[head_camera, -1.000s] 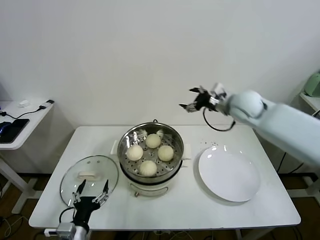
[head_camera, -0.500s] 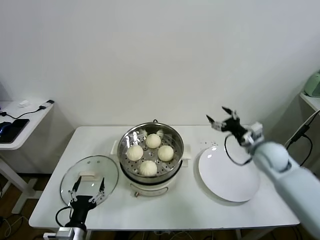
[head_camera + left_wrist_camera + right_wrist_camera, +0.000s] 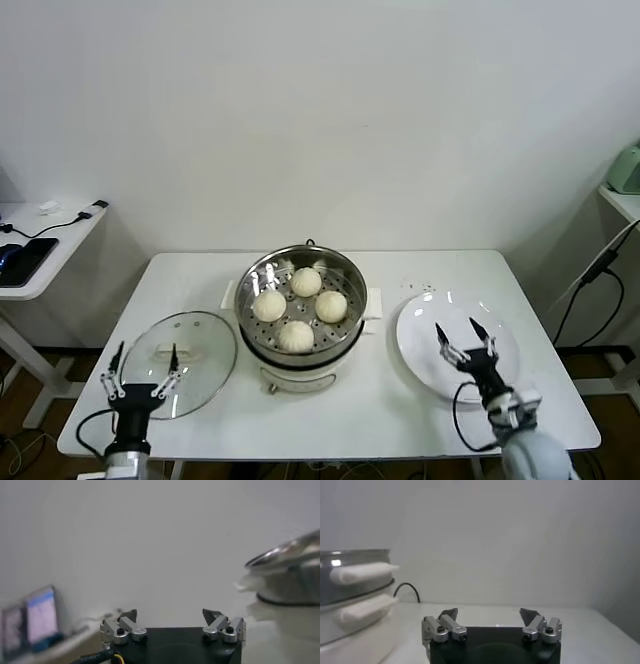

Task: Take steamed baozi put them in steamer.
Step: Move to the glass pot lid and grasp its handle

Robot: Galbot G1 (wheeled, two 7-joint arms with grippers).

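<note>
Several pale cream baozi [image 3: 297, 335] sit on the perforated tray of the shiny steel steamer [image 3: 255, 275] at the table's middle. My right gripper [image 3: 464, 338] is open and empty, low at the table's front right, over the near part of the white plate [image 3: 430, 318]. My left gripper [image 3: 140, 359] is open and empty, raised at the front left, over the near edge of the glass lid [image 3: 200, 340]. The steamer's side shows in the right wrist view [image 3: 350, 587] and in the left wrist view [image 3: 290, 570]. Both wrist views show open jaws holding nothing.
The white table [image 3: 390, 400] carries the lid at left and the plate at right. A white side table [image 3: 40, 240] with a phone and cable stands at far left. A black cable [image 3: 590, 290] hangs at far right.
My right arm swung down from high behind the plate to low at the table's front right. My left gripper moved left and slightly up. The baozi have not moved.
</note>
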